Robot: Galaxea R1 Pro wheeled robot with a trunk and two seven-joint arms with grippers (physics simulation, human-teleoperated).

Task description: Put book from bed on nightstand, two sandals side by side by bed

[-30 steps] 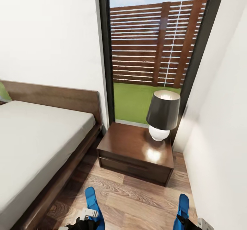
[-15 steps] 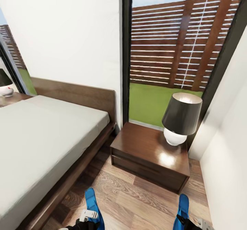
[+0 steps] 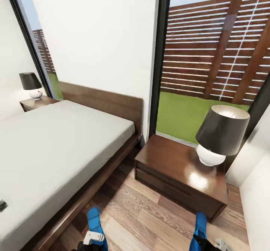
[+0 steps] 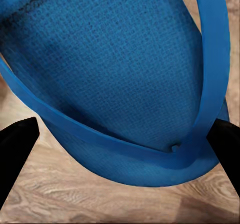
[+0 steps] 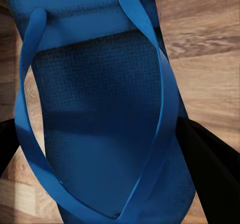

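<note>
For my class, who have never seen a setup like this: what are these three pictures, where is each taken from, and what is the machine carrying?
These are simulator renders of a wheeled robot with two arms. The large picture comes from a camera on its head, looking down into a bedroom: a bed with a grey mattress, a dark nightstand beside it carrying a lamp, and a second nightstand at the bed's far side. The two small pictures come from cameras on each wrist, looking along the tool's fingers. The left tool has its dark fingers either side of a blue sandal; the right tool likewise frames the other sandal. Both sandals appear at the head view's bottom edge, above the wood floor.
</note>
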